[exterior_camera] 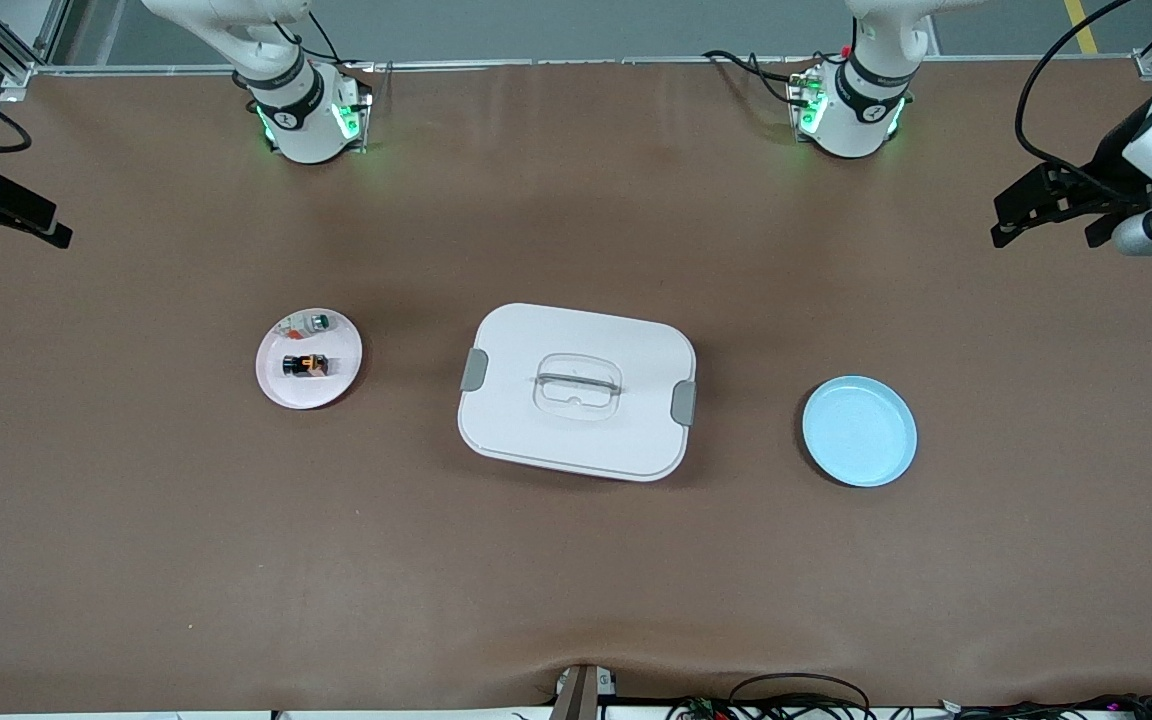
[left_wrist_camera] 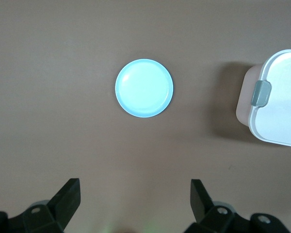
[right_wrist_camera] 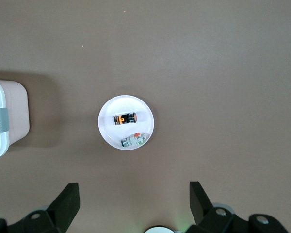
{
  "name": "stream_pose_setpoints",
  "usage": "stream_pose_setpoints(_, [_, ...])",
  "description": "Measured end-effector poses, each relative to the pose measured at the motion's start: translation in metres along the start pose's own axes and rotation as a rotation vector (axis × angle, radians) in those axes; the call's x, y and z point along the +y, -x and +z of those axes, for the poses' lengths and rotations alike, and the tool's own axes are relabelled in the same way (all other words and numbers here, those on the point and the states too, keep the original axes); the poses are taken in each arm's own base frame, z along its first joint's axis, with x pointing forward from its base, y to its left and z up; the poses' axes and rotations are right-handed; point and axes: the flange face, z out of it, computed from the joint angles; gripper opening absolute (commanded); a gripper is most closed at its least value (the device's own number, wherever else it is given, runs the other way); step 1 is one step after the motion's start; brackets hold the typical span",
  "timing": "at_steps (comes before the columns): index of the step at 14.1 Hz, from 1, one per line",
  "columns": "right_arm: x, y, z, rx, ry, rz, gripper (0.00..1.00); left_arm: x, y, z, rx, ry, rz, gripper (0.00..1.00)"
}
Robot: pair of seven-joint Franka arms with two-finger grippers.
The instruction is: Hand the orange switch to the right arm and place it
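Nearest the front camera lies the round pale-blue plastic plate [exterior_camera: 859, 431], bare, toward the left arm's end of the brown worktop [exterior_camera: 576, 580]; I judge it the likely landing spot. Slightly farther off, mid-worktop, sits the white rectangular lidded box with grey side clasps [exterior_camera: 577, 391], closed, between the two plates.

Toward the right arm's end rests the small round pinkish-white plate [exterior_camera: 276, 385], carrying the orange switch [exterior_camera: 304, 365], a tiny black cylindrical part with orange markings, lying on its side. Just beside it, farther from the camera, is a tiny white piece with a green top [exterior_camera: 319, 321], with a small red-orange patch on it (a distractor, probably).

The left end effector [left_wrist_camera: 135, 194] hangs high over the worktop by the blue plate, fingers spread wide and empty. The right end effector [right_wrist_camera: 134, 196] hangs above the pinkish-white plate, equally wide, gripping nothing. Neither has begun; both wait.

No legible writing or brand shows anywhere.
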Motion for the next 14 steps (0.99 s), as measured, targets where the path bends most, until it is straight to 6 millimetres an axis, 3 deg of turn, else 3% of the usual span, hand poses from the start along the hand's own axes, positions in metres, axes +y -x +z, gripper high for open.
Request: stream_pose_setpoints(14, [0.0038,0.0054,-0.0013,0.023,0.034,-0.043,1.0,0.0001,0.0,0.0,0.0,0.0,0.0,1.0])
